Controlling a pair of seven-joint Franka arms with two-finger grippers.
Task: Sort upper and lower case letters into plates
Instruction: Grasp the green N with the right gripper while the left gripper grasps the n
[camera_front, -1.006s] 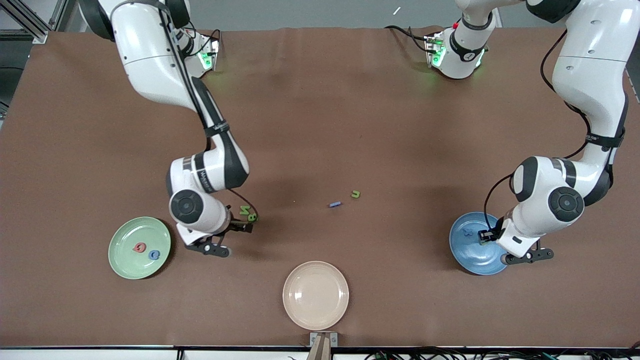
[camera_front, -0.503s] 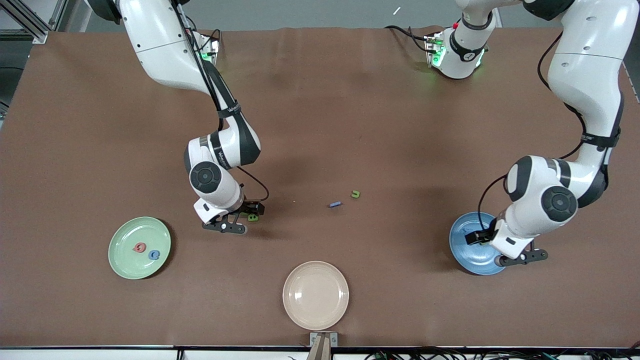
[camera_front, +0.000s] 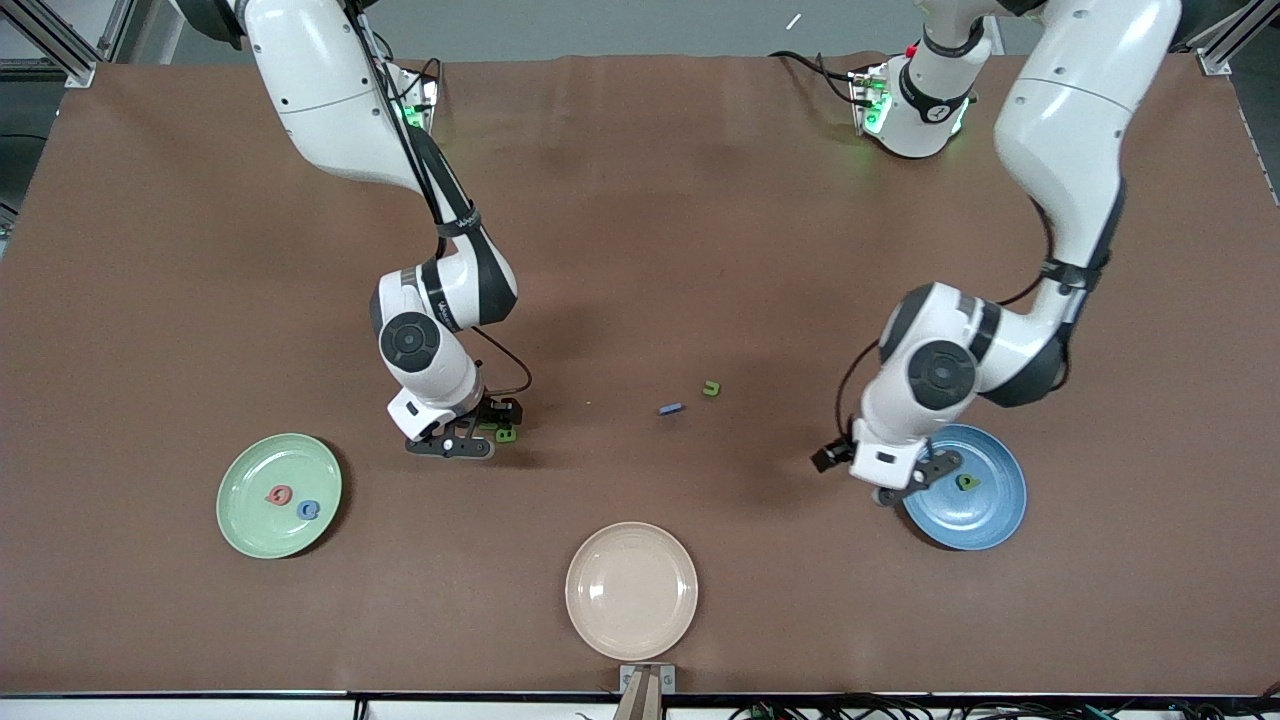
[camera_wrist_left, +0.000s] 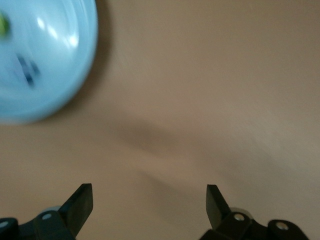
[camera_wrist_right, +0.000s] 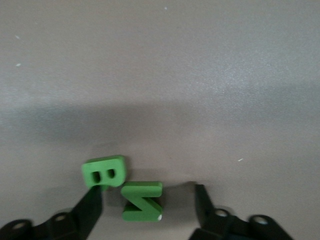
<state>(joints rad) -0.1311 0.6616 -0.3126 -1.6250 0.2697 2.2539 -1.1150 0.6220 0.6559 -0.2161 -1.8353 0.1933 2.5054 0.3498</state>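
The green N lies on the table between the fingers of my open right gripper, with the green B touching one finger. In the front view the right gripper is low over the B. The pale green plate holds the red Q and the blue G. The blue plate holds the green p; the blue x shows in the left wrist view. My left gripper is open and empty over bare table beside the blue plate. The blue l and green u lie mid-table.
A cream-beige plate sits empty, nearest the front camera. A small fixture stands at the table's front edge. Cables and lit boxes are by the arms' bases.
My left gripper has moved off the blue plate toward the table's middle, and the green p now shows on the plate. My right gripper has moved over the N and B and lowered.
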